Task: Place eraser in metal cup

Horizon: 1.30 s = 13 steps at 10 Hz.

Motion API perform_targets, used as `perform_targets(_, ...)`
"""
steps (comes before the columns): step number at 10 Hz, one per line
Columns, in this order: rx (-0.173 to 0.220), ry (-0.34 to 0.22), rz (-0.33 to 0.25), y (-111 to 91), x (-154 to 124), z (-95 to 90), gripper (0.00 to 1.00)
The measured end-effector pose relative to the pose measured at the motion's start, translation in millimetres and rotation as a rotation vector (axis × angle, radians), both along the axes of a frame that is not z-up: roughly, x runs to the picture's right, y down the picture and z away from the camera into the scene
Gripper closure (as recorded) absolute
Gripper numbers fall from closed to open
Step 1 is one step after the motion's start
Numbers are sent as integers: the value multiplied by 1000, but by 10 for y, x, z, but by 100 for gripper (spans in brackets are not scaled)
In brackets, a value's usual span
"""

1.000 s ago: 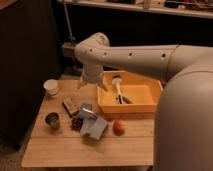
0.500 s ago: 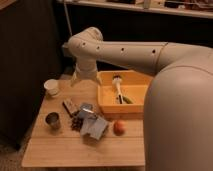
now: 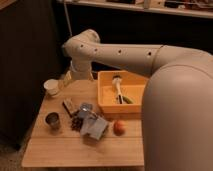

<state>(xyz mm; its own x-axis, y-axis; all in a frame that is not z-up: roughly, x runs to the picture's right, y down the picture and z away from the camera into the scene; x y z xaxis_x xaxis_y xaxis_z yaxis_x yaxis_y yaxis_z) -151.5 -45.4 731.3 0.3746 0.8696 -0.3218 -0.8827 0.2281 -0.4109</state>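
The eraser (image 3: pixel 69 106), a small flat brownish block, lies on the wooden table (image 3: pixel 75 150) left of centre. The metal cup (image 3: pixel 52 121) stands upright near the table's left front, a little in front and left of the eraser. My gripper (image 3: pixel 64 82) hangs below the white arm's wrist (image 3: pixel 80 70) at the table's back left, right next to a white cup (image 3: pixel 51 86). It is behind the eraser and well apart from it. Nothing shows in it.
A dark brown lumpy cluster (image 3: pixel 76 122), a small shiny object (image 3: pixel 86 109) and a grey-blue folded piece (image 3: pixel 94 127) lie right of the eraser. An orange ball (image 3: pixel 119 127) sits by them. A yellow tray (image 3: pixel 107 97) with a utensil stands at the back right.
The arm has swung left and the gripper has moved from near the tray to beside the white cup. The objects on the table have not moved.
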Motion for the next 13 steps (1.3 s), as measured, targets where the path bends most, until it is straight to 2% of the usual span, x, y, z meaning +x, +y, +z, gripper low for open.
perform_targets(2, 37, -76, -55, -21, -156, 61, 20)
perform_targets(3, 48, -97, -70, -28, -197, 73, 20)
perform_targets(5, 50, -100, -73, -31, -203, 75, 20)
perform_targets(6, 45, -94, -78, -34, -203, 87, 20)
perform_targets(8, 28, -85, -115, 6, -324, 264, 20)
perform_targets(10, 0, -96, -145, 155, -491, 567, 20)
perform_targets(13, -36, -124, -142, 316, -649, 743, 20)
